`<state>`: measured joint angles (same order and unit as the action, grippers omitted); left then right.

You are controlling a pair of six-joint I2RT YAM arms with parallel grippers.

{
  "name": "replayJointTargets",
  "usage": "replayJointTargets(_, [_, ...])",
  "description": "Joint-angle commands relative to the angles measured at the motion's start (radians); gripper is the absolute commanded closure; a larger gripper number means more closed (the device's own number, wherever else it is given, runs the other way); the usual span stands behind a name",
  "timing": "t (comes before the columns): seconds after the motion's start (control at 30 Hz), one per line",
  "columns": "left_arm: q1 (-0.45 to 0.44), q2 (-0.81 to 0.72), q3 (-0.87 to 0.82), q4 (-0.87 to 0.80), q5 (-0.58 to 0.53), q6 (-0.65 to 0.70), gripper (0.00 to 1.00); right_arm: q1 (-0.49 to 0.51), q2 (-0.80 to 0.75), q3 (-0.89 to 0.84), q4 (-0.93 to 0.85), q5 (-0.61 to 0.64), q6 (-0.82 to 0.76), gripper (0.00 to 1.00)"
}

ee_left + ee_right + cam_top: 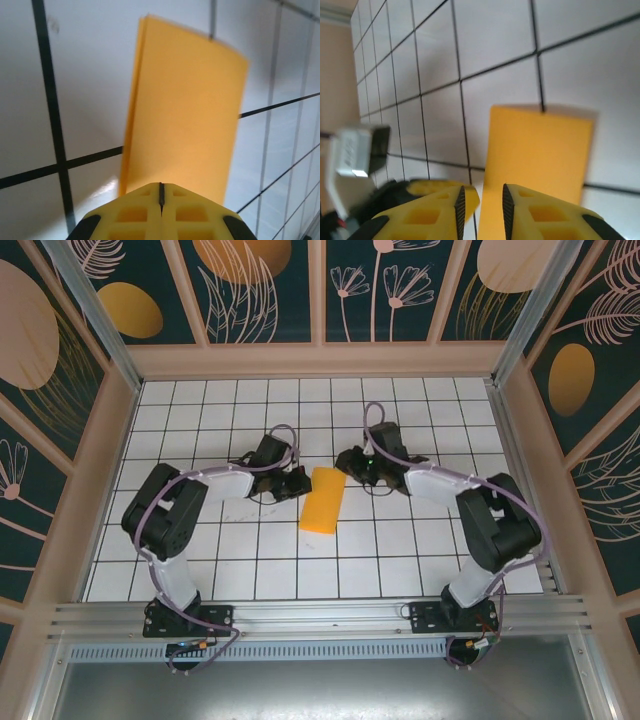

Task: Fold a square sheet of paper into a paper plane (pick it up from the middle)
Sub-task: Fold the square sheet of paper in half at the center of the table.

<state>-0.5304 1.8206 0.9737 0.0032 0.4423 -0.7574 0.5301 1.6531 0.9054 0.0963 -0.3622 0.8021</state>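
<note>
The square sheet of paper [322, 499] lies on the white grid table, folded in half into a long orange-yellow rectangle; the paper plane is out of view. My left gripper [302, 483] is shut at the sheet's upper left edge. In the left wrist view the shut left gripper [161, 196] hides the near end of the sheet [187, 110]; I cannot tell if it pinches the paper. My right gripper [346, 462] sits at the sheet's top right corner. In the right wrist view the right gripper [481, 210] is slightly open, with the sheet [537, 150] edge in the gap.
Dark leaf-pattern panels [265, 285] and wooden walls [100, 450] close in the table on three sides. An aluminium rail [320, 618] runs along the near edge between the arm bases. A blurred grey-white part [352, 152] sits left of the right gripper's fingers.
</note>
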Motion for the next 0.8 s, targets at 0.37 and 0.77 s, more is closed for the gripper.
replayJointTargets(0.37, [0.000, -0.222, -0.097, -0.031, -0.268, -0.049, 0.82, 0.205, -0.003, -0.191, 0.053, 0.100, 0.146, 0.81])
replayJointTargets(0.77, [0.002, -0.132, -0.102, 0.008, -0.006, -0.028, 0.46, 0.195, -0.033, -0.243, 0.028, 0.131, 0.139, 0.78])
